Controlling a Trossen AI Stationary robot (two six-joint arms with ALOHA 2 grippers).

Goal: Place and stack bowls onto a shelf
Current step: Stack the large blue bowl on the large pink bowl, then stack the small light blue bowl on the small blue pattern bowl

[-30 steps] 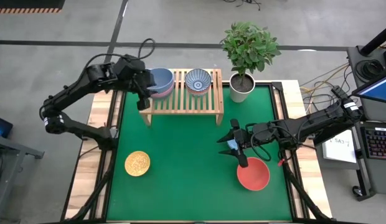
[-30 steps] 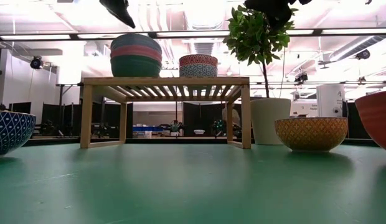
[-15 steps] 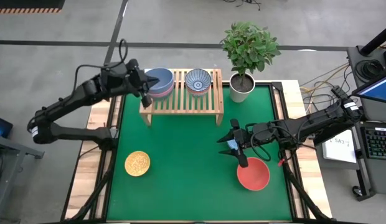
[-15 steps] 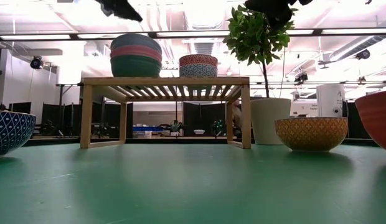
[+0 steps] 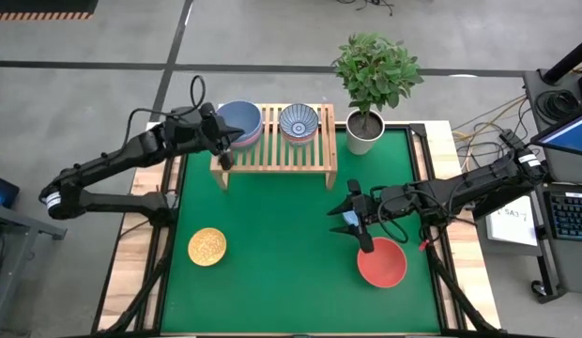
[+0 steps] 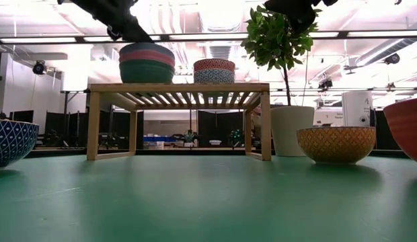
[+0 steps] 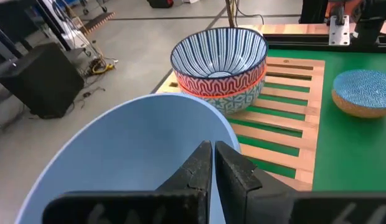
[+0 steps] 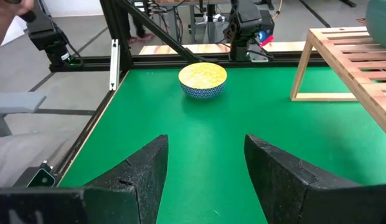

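On the shelf's [image 5: 272,150] left end stands a stack of plain bowls, blue-grey bowl [image 5: 240,120] on top. Right of it are two nested patterned bowls [image 5: 298,122]. My left gripper [image 7: 211,152] is shut, its tips over the blue-grey bowl's left rim [image 7: 180,109]. The low view puts it [image 6: 128,33] just above the stack [image 6: 146,62]. The yellow bowl [image 5: 207,246] sits near left on the mat, the red bowl [image 5: 382,262] near right. My right gripper [image 5: 352,221] hangs open over a light-blue bowl [image 7: 367,90], beside the red bowl. My left gripper has its shut fingertips [image 7: 202,155] just over the blue-grey bowl's left rim, slanting down from the table's left. Whether they touch the bowl, I cannot tell.
A potted plant [image 5: 371,75] in a white pot [image 6: 289,131] stands right of the shelf at the far edge. The shelf's right end [image 5: 314,150] is bare slats. Open green mat [image 5: 272,235] lies between the yellow and red bowls.
My left gripper has come down toward the stack of plain bowls on the shelf, and its arm has stretched lower toward the table's left. The bowls have stayed put. My right arm has kept still.
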